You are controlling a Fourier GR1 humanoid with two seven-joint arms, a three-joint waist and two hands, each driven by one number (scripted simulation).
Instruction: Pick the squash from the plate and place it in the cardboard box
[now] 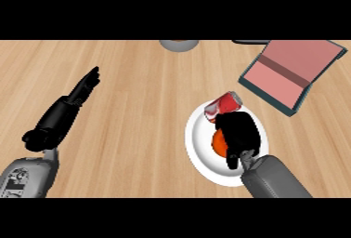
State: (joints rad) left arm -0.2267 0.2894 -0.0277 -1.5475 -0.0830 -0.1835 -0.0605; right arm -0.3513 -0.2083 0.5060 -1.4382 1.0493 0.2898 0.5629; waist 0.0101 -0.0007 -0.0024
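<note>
The right hand (238, 132) sits over the white plate (198, 153), covering most of the orange squash (219, 143); only a sliver of orange shows at the hand's left edge, so whether the fingers are curled round the squash or merely hovering above it cannot be told from this view. A red can (225, 104) lies tilted on the plate's far rim, just beyond the fingertips and seemingly touching them. The box (291, 74), pink inside with dark walls, stands further off to the right on the wooden bench (144, 116); a grey round object (179, 44) shows at the far edge.

The step appears to be the grasp itself; it would go best if the fingers closed on the squash alone, keeping clear of the can, which could roll or be knocked off the rim; the lift should go straight up before any swing toward the box, so the plate is not dragged.

The left hand (65, 109) rests at the view's left, fingers straight, well apart from everything.
</note>
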